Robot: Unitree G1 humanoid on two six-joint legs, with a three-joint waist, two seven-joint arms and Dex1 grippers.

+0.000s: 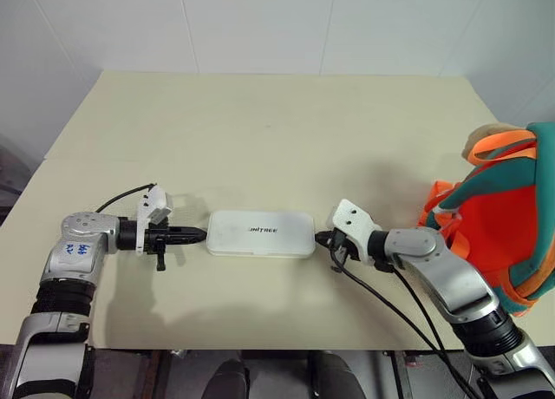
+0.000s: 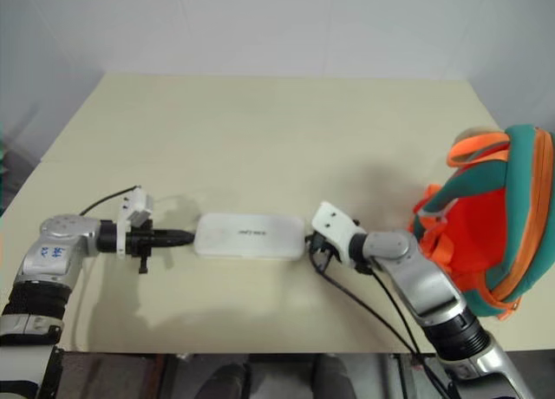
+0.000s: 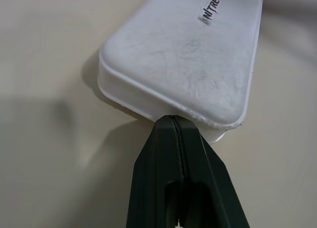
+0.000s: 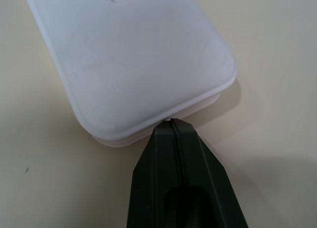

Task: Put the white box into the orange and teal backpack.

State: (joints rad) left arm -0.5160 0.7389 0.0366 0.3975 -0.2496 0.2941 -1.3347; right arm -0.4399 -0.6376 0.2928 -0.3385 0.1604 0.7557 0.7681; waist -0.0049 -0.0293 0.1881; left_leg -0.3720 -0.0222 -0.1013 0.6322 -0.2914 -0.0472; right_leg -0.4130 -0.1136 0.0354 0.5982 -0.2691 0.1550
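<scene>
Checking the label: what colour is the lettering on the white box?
Dark, nearly black, on the white box; left wrist view shows it best.

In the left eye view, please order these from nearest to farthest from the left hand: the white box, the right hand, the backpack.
1. White box: touching the left hand, table centre.
2. Right hand: at the box's other end.
3. Orange and teal backpack: far right edge.
</scene>
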